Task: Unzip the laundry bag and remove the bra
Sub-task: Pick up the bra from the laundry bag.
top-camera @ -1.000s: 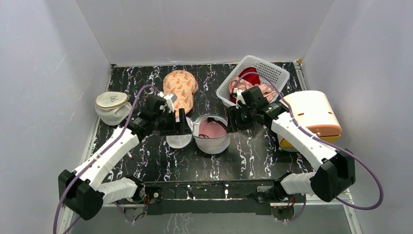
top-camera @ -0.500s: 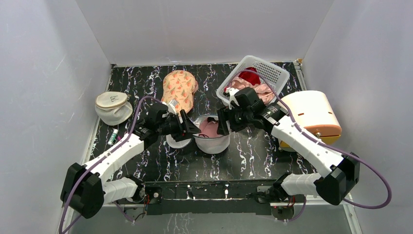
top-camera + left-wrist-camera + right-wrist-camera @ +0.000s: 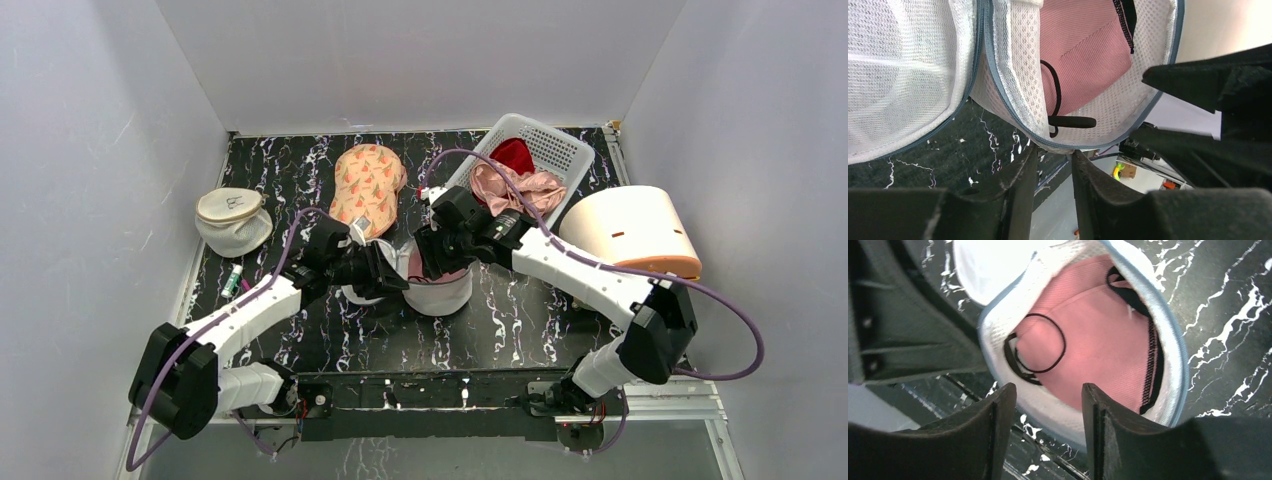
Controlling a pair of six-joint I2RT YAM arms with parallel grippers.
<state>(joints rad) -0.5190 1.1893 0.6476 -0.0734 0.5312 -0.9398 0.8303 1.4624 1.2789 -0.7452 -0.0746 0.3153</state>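
Both grippers at the open laundry bag, frame centre.
The left gripper [image 3: 1050,165] is closing on the rim of the laundry bag [image 3: 437,290]; its mouth faces up. The right gripper [image 3: 1048,405] hovers parted over the pink bra [image 3: 1098,355] inside. A basket [image 3: 555,150] sits upper right.

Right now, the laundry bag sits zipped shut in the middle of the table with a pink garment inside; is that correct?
Not quite: the laundry bag is unzipped and gaping open, not zipped shut. The right wrist view looks straight down into it at the pink garment inside. It does sit in the middle of the table.
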